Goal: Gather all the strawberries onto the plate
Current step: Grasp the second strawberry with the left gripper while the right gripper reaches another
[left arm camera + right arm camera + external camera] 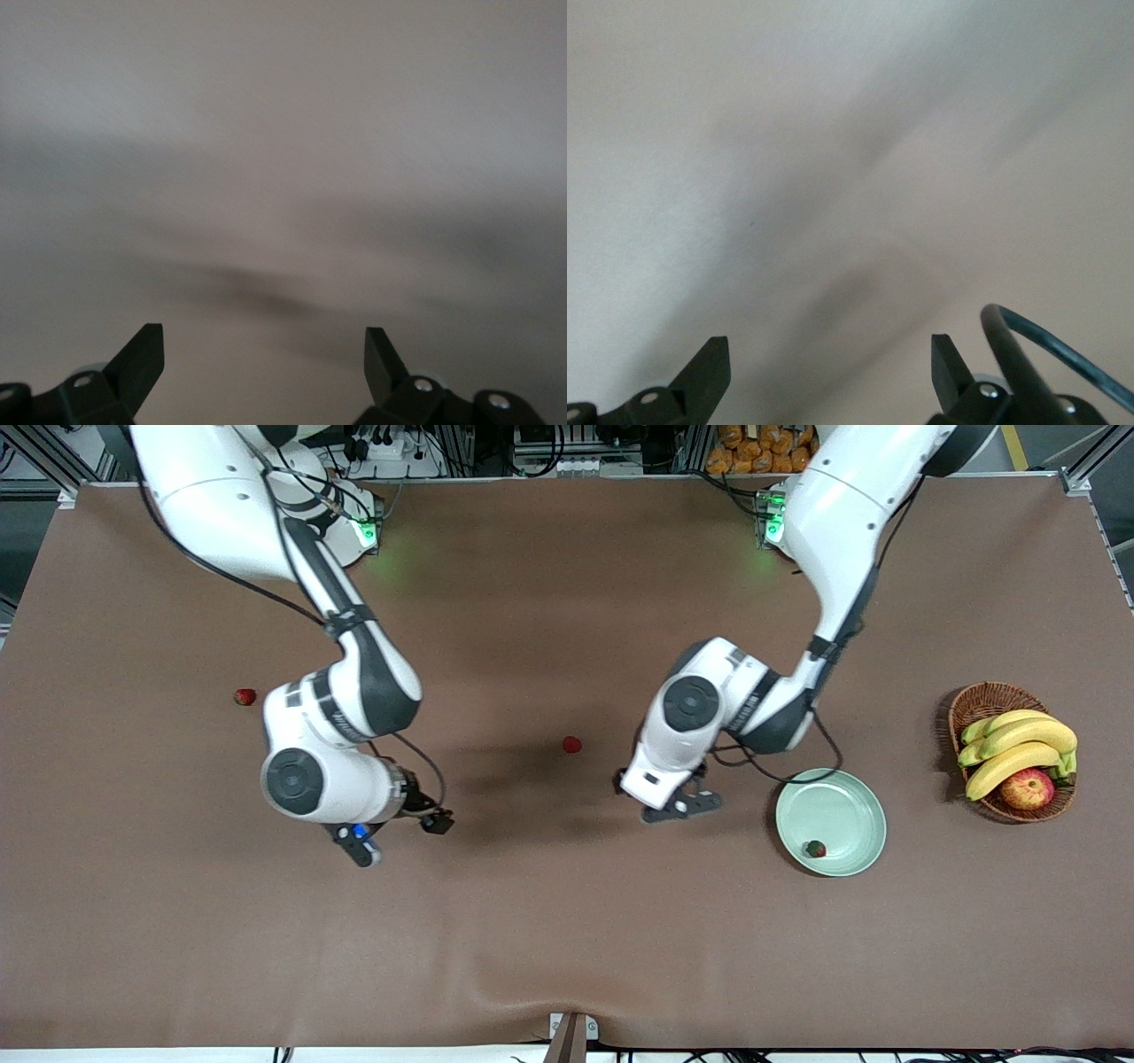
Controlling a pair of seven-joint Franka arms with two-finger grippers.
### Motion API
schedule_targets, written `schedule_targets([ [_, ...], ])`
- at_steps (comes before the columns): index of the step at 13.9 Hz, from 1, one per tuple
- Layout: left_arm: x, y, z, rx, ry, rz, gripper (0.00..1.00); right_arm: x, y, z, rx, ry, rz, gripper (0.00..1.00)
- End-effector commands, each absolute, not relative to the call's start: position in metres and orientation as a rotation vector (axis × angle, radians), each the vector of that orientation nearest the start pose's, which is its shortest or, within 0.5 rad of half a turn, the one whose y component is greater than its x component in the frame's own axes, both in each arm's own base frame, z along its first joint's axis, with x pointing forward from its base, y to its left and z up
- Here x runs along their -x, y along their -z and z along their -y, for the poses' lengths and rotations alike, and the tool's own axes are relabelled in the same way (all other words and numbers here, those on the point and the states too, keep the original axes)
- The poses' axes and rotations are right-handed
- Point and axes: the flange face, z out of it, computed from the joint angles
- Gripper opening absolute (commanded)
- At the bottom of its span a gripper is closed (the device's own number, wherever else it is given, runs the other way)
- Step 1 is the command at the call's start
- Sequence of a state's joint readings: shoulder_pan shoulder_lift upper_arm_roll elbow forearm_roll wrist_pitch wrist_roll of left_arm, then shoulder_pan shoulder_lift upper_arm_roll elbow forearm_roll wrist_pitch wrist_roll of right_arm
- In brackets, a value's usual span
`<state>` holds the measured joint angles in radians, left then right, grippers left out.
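One strawberry [815, 849] sits in the plate [852, 797] at lower right of the frame. Another strawberry [572, 745] lies mid-frame, a third [244, 696] at middle left. Left gripper [264, 354] hangs open and empty beside the plate; right gripper [831, 354] open too, over bare table [567, 939].
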<state>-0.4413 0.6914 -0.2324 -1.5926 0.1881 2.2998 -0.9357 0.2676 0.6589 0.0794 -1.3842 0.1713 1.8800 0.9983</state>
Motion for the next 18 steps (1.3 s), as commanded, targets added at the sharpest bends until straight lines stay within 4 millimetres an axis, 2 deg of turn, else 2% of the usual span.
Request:
schedule_targets([
  [1,-0.523,-0.228,0.469,3.175,0.027,0.290,1.00,-0.665,-0.330,-0.190,2.935,-0.436,-0.920,1.00],
  [2,-0.507,-0.220,0.486,3.173,0.014,0.268,1.00,-0.665,-0.331,-0.166,2.990,-0.428,-0.864,1.00],
  [4,-0.480,-0.201,0.512,3.172,-0.011,0.216,1.00,-0.656,-0.335,-0.137,3.062,-0.430,-0.741,1.00],
  [5,-0.475,-0.195,0.519,3.170,-0.017,0.196,1.00,-0.651,-0.336,-0.122,3.077,-0.438,-0.711,1.00],
  [7,-0.465,-0.184,0.525,3.159,-0.028,0.161,1.00,-0.641,-0.338,-0.078,3.122,-0.449,-0.543,1.00],
  [11,-0.465,-0.178,0.528,3.173,-0.018,0.139,1.00,-0.610,-0.346,-0.010,3.114,-0.442,-0.351,1.00],
  [13,-0.466,-0.179,0.529,3.175,-0.013,0.123,0.78,-0.594,-0.342,0.020,3.116,-0.403,-0.277,1.00],
  [14,-0.468,-0.182,0.530,3.181,-0.005,0.123,0.72,-0.584,-0.336,0.042,3.116,-0.383,-0.232,1.00],
  [15,-0.470,-0.182,0.531,3.185,-0.001,0.125,0.72,-0.574,-0.330,0.055,3.113,-0.371,-0.199,1.00],
  [17,-0.474,-0.183,0.533,3.192,0.008,0.132,0.71,-0.554,-0.315,0.067,3.123,-0.368,-0.188,1.00],
  [18,-0.476,-0.182,0.533,3.192,0.010,0.135,0.71,-0.545,-0.308,0.082,3.150,-0.371,-0.191,1.00],
])
